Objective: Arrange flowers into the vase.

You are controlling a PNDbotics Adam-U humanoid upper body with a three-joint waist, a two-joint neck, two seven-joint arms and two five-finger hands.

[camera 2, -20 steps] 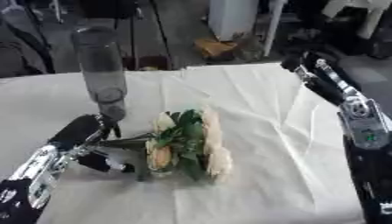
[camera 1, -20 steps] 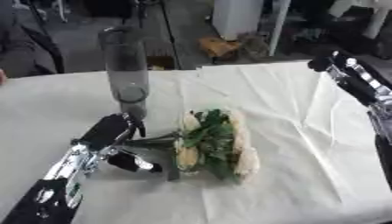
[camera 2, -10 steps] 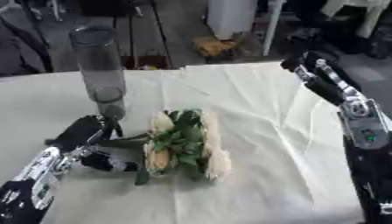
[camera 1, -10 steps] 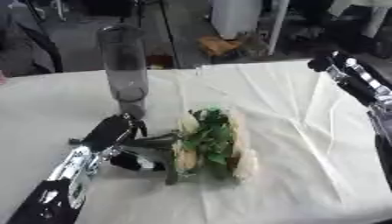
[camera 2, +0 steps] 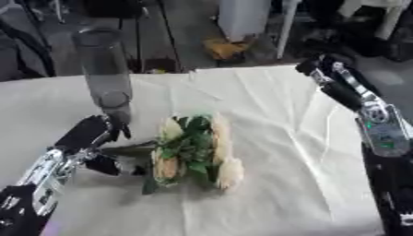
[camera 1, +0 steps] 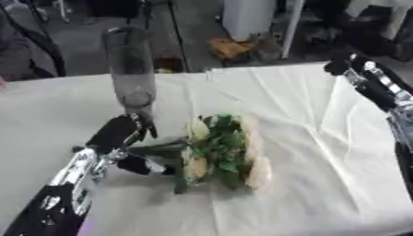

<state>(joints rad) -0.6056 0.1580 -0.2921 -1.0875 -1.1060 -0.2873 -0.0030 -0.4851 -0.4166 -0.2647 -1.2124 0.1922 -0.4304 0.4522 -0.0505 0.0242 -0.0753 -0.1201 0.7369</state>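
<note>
Bouquet lying beside the empty vase

The bouquet (camera 1: pixel 219 152) is seen lying flat on the white tablecloth (camera 1: pixel 322 184), just in front of the tall clear glass vase (camera 1: pixel 131 73), which stands upright and empty. Its stems are pointed toward the left hand (camera 1: pixel 121 138), whose fingers are mostly closed around the stem ends, while the cream blooms and green leaves are spread away from the vase. The long axis is judged roughly level, so it must be tipped stems-down for insertion. The right hand (camera 2: pixel 319 69) is held well away from the vase at the cloth's far edge; its fingers are held wide open.
</note>
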